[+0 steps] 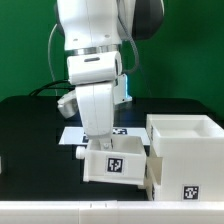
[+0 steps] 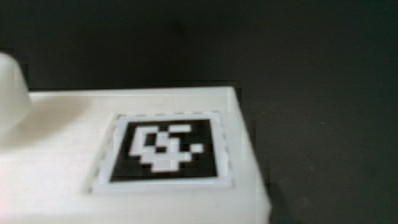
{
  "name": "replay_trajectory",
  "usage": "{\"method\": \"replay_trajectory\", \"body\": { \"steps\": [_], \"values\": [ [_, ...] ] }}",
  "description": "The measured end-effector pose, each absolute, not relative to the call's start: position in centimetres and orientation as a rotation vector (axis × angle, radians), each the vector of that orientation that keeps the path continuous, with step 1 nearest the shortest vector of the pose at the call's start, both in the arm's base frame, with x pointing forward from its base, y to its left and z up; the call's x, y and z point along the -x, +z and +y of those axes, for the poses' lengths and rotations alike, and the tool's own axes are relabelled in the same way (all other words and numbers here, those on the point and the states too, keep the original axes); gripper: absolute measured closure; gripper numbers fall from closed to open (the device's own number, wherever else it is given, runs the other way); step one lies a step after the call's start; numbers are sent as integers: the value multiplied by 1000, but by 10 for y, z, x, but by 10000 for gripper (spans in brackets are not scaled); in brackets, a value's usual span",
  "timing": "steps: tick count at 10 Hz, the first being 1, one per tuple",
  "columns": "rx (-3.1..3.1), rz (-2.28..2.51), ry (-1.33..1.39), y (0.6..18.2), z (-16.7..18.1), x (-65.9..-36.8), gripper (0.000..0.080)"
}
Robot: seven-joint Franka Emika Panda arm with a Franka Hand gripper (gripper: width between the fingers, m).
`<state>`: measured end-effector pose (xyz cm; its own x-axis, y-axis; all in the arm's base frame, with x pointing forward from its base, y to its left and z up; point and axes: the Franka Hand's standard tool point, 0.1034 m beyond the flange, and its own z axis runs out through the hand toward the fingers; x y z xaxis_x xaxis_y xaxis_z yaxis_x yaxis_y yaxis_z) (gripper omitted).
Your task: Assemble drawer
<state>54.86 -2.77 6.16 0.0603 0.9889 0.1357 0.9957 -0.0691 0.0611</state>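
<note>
Item: small drawer box [image 1: 113,162], tagged, held above the black worktop [image 1: 30,130], touching the larger drawer housing [image 1: 184,150] on the exterior view's right. Your end effector [image 1: 99,141] sits directly above it; the gripper is holding it.

Drawer box [image 1: 184,150]: white, matt, smooth, probably plastic. Drawer tray [image 1: 113,160]: same white matt finish, printed black-and-white tag [image 2: 167,148]. Desk [image 1: 30,140]: black, matt. Arm [image 1: 95,45]: glossy white casing.
</note>
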Motion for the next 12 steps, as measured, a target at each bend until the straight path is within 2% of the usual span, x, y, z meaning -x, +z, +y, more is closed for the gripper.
{"method": "replay_trajectory", "body": {
  "steps": [4,10,12],
  "values": [
    [2244,-2109,-212,59,-28,-547,761],
    [2217,-2090,-103,76,-17,-558,761],
    [2206,-2097,-98,74,-11,-556,761]
  ]
}}
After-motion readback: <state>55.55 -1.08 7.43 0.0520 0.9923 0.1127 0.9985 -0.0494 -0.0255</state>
